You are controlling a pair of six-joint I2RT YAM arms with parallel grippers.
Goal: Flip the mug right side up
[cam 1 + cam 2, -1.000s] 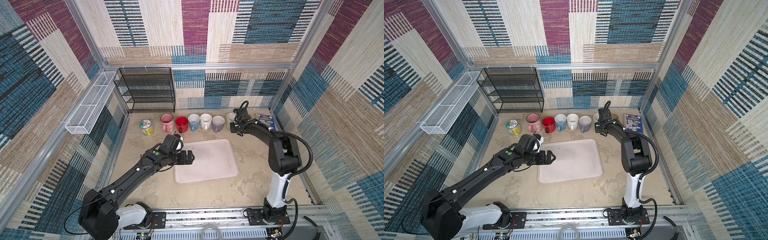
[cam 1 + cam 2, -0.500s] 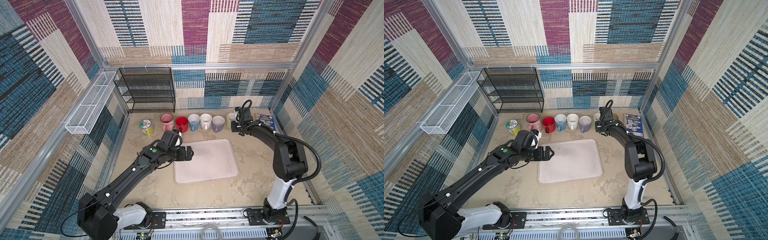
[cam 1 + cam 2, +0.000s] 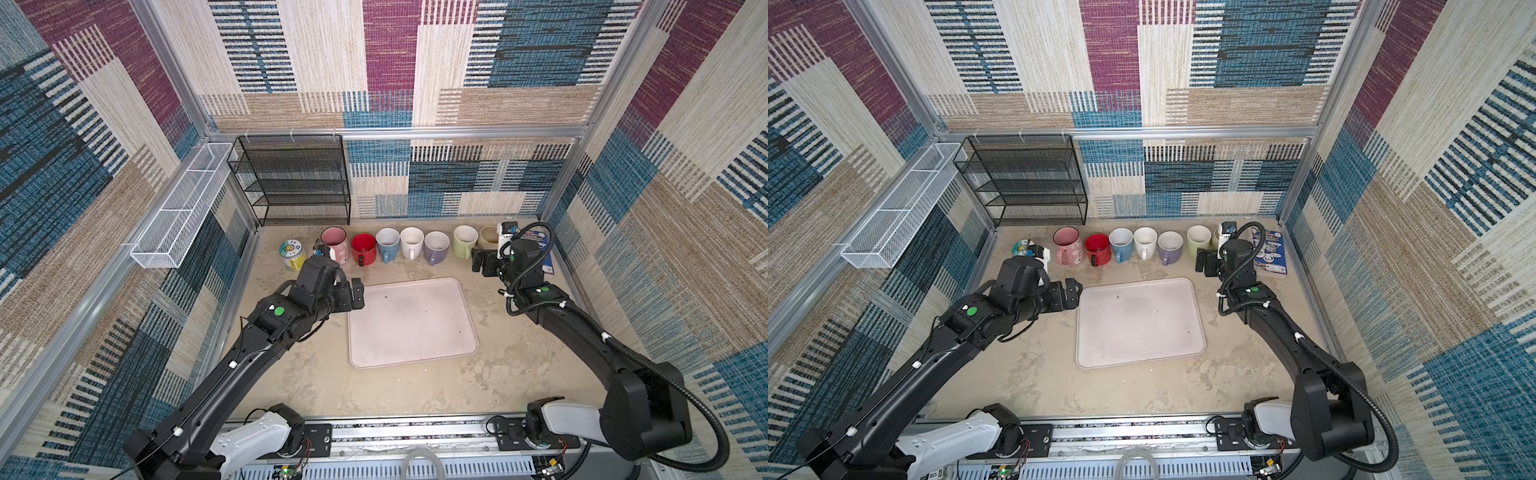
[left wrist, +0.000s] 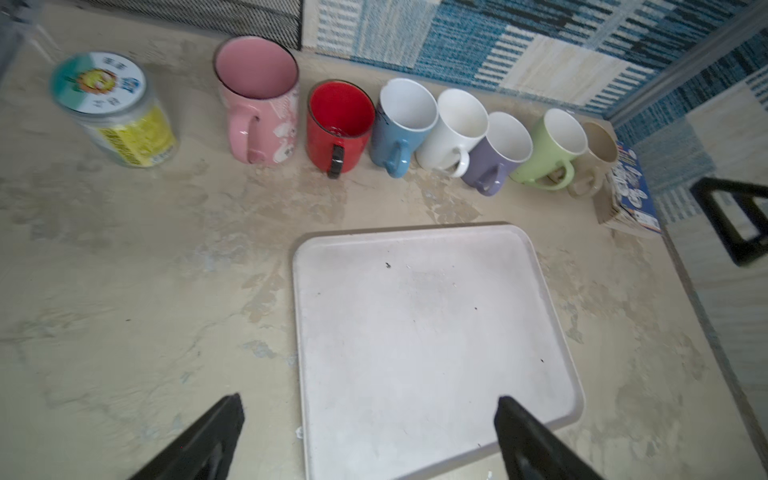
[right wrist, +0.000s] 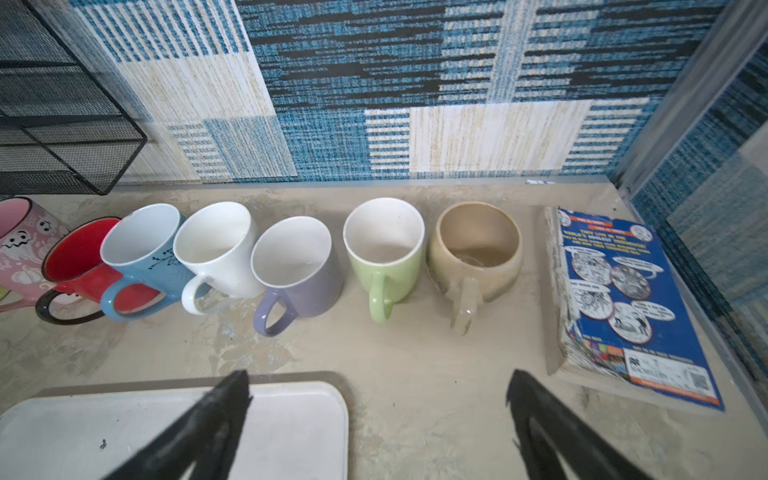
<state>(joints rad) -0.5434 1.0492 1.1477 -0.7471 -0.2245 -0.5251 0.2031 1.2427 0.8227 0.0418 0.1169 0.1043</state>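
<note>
A row of several mugs stands along the back wall, every one with its mouth up. The beige mug (image 5: 476, 245) is at the row's right end, beside the green mug (image 5: 384, 249); in both top views it is partly hidden (image 3: 487, 237) behind my right wrist. My right gripper (image 5: 376, 399) is open and empty, a little in front of these two mugs (image 3: 482, 264), touching neither. My left gripper (image 4: 370, 415) is open and empty over the far left corner of the white tray (image 4: 415, 332), in front of the red mug (image 3: 363, 248).
A lidded jar (image 3: 293, 255) stands left of the pink mug (image 3: 334, 243). A blue book (image 5: 623, 299) lies right of the beige mug by the side wall. A black mesh rack (image 3: 295, 183) is at the back left, with a white wire basket (image 3: 178, 216) on the left wall.
My right gripper has opened wide and drawn back from the beige mug toward the front. My left gripper has shifted left and slightly toward the back, staying open.
</note>
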